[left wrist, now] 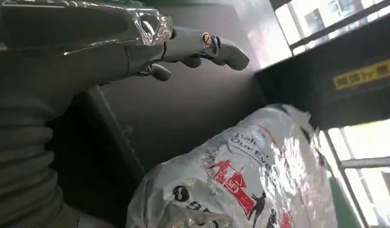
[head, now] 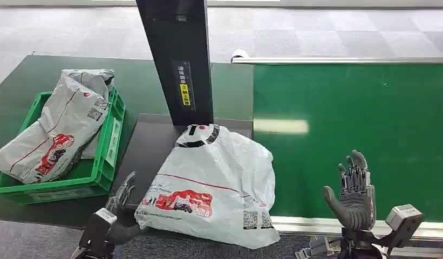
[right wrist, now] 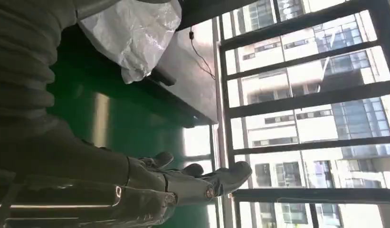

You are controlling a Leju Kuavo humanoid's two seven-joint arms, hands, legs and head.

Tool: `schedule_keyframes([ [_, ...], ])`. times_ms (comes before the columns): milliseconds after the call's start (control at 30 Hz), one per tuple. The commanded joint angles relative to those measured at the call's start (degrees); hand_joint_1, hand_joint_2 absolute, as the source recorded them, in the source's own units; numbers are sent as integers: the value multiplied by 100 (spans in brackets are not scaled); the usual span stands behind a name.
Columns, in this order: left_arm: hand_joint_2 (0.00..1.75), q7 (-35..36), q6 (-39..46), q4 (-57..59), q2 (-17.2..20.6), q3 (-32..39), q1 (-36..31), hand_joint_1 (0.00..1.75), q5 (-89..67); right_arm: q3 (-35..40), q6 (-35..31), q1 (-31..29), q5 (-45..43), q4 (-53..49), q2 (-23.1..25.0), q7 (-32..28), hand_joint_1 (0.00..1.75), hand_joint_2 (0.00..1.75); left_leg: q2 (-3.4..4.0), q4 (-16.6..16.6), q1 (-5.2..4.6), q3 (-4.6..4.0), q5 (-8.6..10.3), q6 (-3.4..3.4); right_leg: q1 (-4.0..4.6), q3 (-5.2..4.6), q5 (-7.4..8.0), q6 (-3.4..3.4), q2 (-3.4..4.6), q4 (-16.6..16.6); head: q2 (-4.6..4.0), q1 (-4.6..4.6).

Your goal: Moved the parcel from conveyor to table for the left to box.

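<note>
A white plastic parcel (head: 213, 186) with red print lies on the dark table plate (head: 146, 151) in front of a black post, its right side reaching onto the green conveyor belt (head: 359, 135). My left hand (head: 119, 202) is just left of the parcel, fingers spread and holding nothing; the left wrist view shows the hand (left wrist: 183, 45) apart from the parcel (left wrist: 240, 180). My right hand (head: 353, 191) stands upright and open over the belt, to the right of the parcel. In the right wrist view that hand (right wrist: 183, 183) is empty, the parcel (right wrist: 133, 33) beyond it.
A green crate (head: 103, 162) at the left holds two grey-white parcels (head: 57, 127). The black post (head: 178, 59) rises behind the parcel. A metal rail (head: 338, 60) runs along the belt's far edge, another along its near edge.
</note>
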Motion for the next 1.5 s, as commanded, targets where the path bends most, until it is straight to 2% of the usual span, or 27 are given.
schedule_keyframes([
  [33,175,-25,-72,1203,-65,-906,-141,0,154,-258,-91,-132,-140,5,45,5,0,175,-10,-10,-4,7,5,3,-4,8,3,2,-2,-10,0,2],
  [233,175,-120,109,1693,-25,-1398,-246,0,288,-275,-83,-203,-157,217,15,-3,0,175,-13,-12,-5,7,7,2,-5,9,5,1,-5,-12,0,4],
  [400,175,-65,1089,1510,126,-1822,-245,0,-124,-249,-47,-236,-163,332,-13,-62,0,175,-9,-10,-3,9,5,2,-3,12,5,2,0,-12,0,2],
  [767,175,45,1559,1205,223,-1532,-270,0,-319,-301,-42,-417,-152,443,-59,-70,0,175,0,-4,0,9,1,0,0,10,3,0,5,-6,0,4],
  [833,175,210,2308,1150,298,-1633,-274,0,-1175,-261,-40,-422,-151,478,-109,-72,0,175,-2,-6,0,9,3,1,0,9,5,0,6,-8,0,2],
  [867,175,217,2321,1130,283,-1630,-279,0,-1189,-257,-41,-427,-150,491,-117,-72,0,175,-2,-9,1,9,5,1,1,10,7,0,8,-13,0,2],
  [900,175,345,2667,1115,341,-1704,-283,21,-1683,-236,-44,-433,-149,509,-134,-72,0,175,-2,-5,1,6,3,1,1,7,6,0,7,-8,0,2],
  [933,175,422,2930,1074,324,-1640,-265,152,-1954,-199,-50,-458,-151,540,-151,-75,0,175,-3,-4,0,9,2,1,0,10,3,1,4,-6,0,2],
  [1033,175,451,3073,934,310,-1440,-212,175,-2062,-132,-71,-538,-154,621,-160,-77,0,175,0,-2,2,6,1,1,2,8,4,0,6,-6,0,2],
  [1200,175,413,3081,751,288,-1231,-127,171,-1968,-77,-95,-602,-156,690,-189,-82,0,175,9,-7,1,6,3,1,1,7,8,0,17,-9,0,2],
  [1500,175,188,2891,564,164,-1140,-3,175,-1814,73,-180,-601,-215,791,-278,-104,0,175,3,-6,0,8,1,2,0,9,5,1,12,-9,0,2],
])
